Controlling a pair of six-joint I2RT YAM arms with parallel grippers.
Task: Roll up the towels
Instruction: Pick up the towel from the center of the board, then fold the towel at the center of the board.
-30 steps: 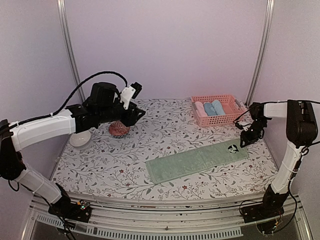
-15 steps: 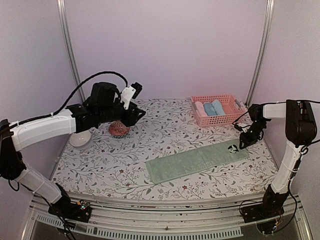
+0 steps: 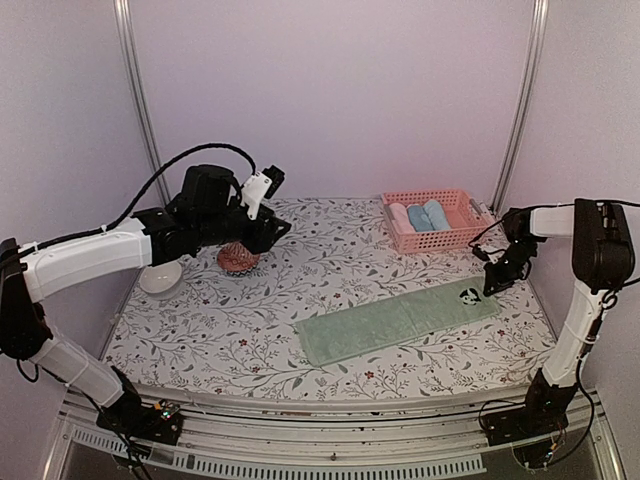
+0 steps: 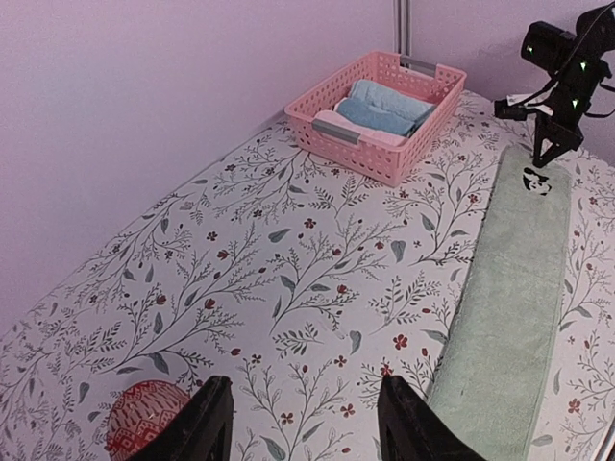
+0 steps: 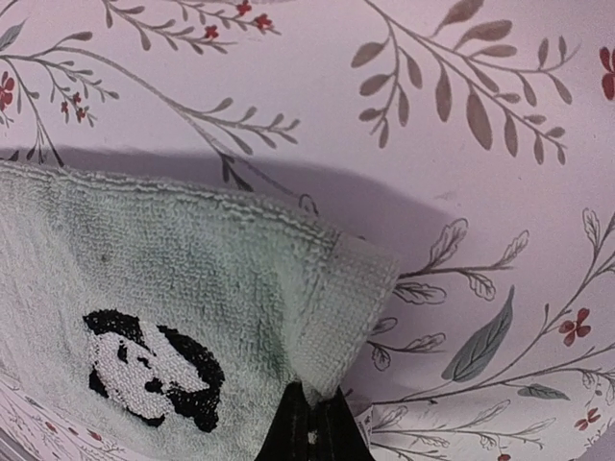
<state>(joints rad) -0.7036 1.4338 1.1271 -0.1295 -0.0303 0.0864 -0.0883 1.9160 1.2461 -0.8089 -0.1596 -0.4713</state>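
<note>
The right gripper (image 5: 312, 434) is pinched tight on the panda-marked corner of the green towel (image 3: 400, 322), which lies flat across the near right of the table (image 3: 200, 330); this grip probably serves to lift that end and start the roll. The left gripper (image 4: 303, 423) hangs wide and empty over the red ball (image 4: 144, 418), well apart from the towel. Count: one flat towel; three rolled towels (image 3: 420, 217) in one pink basket (image 3: 440, 241); one ball; one white bowl (image 3: 160, 278).

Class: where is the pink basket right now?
Top view: the basket sits at the far right of the table, behind the green towel, near the right hand.
</note>
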